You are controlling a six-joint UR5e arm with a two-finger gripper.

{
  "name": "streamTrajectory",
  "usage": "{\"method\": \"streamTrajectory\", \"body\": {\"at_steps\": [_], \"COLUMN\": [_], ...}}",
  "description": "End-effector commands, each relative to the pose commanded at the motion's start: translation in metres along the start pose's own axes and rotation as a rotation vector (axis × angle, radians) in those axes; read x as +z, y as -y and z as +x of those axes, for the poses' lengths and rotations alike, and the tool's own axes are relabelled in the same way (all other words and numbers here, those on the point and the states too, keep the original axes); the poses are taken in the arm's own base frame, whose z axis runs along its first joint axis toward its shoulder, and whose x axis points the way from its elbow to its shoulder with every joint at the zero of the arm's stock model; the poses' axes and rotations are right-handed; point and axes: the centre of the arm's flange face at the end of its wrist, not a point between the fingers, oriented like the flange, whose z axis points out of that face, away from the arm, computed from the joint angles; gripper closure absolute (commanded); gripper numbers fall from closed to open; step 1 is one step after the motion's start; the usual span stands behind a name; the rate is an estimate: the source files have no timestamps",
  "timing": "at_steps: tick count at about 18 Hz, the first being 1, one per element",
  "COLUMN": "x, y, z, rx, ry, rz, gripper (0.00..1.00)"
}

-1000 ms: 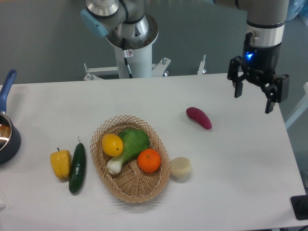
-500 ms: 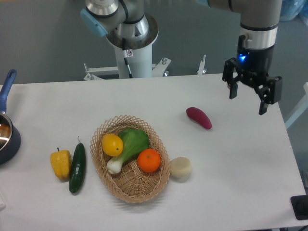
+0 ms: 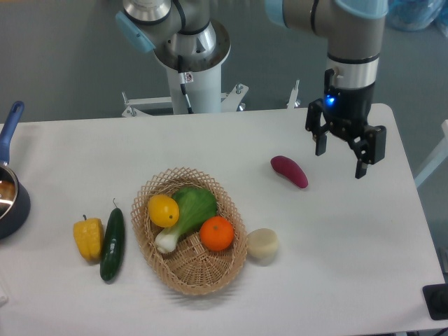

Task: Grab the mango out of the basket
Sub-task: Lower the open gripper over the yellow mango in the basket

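- At the left side of the basket, the mango lies inside the rim, yellow with a small dark stem dot facing up.
- Touching the mango on its right is a green leafy vegetable with a white stalk; an orange sits just beyond, also inside the basket.
- Outside the basket: a yellow bell pepper and a dark cucumber lie to its left, a pale round item touches or nearly touches its right rim, and a purple-red vegetable lies further right on the white table.
- A pot with a blue handle stands at the table's far left edge.
- The gripper hangs well apart from the basket, above the table's right portion, near the purple-red vegetable. Its fingers are spread, with nothing between them.
- Judgement: the approach step is in hand; the grasp has not begun.
- Judgement: the next move calls for travel across to the basket, centring over the mango, then a descent that clears the rim and the neighbouring greens.
- Risk noted: the smooth, rounded fruit may slip if gripped off-centre.
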Motion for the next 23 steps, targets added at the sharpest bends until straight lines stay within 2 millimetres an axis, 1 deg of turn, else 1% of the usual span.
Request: {"method": "streamTrajectory", "body": {"at_steps": [1,3,6,7,9,11,15,16,17,19,21,23], "x": [0.004,0.018,0.036,0.038,0.048,0.052,0.065,0.065,0.067,0.076,0.083,0.088], "y": [0.008,0.017,0.033,0.038,0.051,0.061,0.073,0.079,0.08,0.083,0.098,0.109], "z": [0.003,0.008,0.031,0.034,0.051,0.06,0.09,0.099,0.108,0.127,0.145,0.16], "rx": [-0.016,-0.072,-0.095,-0.116,-0.206,-0.269,-0.407,-0.423,-0.43,-0.423,-0.439,-0.52], "ry": [-0.01,-0.035,-0.086,-0.094,-0.126,-0.138,-0.184,-0.193,-0.205,-0.238,-0.27,-0.297], "rz": [0.005,0.009,0.013,0.017,0.014,0.01,-0.016,-0.018,-0.023,-0.034,-0.04,-0.048], "gripper": [0.0,0.0,0.0,0.0,0.0,0.0,0.0,0.0,0.0,0.0,0.0,0.0]}}
